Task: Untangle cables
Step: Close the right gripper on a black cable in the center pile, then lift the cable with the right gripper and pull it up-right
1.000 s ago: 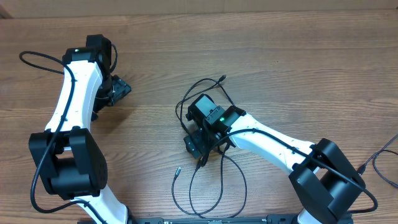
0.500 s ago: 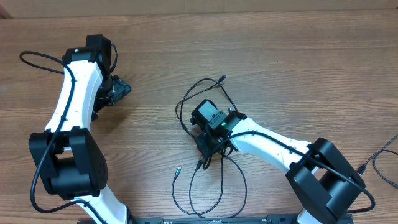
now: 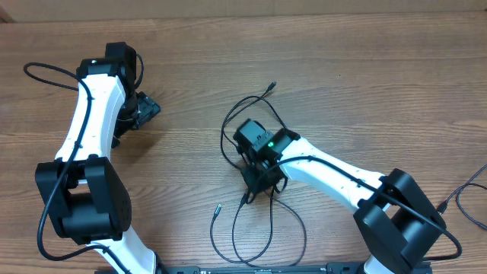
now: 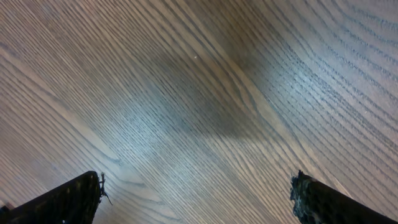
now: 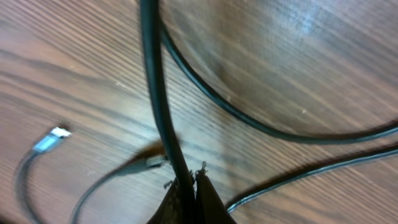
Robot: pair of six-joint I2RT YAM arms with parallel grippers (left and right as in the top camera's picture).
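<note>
The right end effector has just pinched shut on one strand of the thin black flexible cables. They lie looped over each other near the middle of the brown wood-grain desk, a silver-tipped plug close by. The left end effector stays spread wide over bare wood, well apart. With a strand gripped, drawing it clear of the loops looks possible.

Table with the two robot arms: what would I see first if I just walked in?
First you would spot the thin black cables looping in a tangle across the middle of the brown wooden table. The right claw is pinched shut on one strand there. Over on the left side, the left claw hangs wide open above bare wood.
</note>
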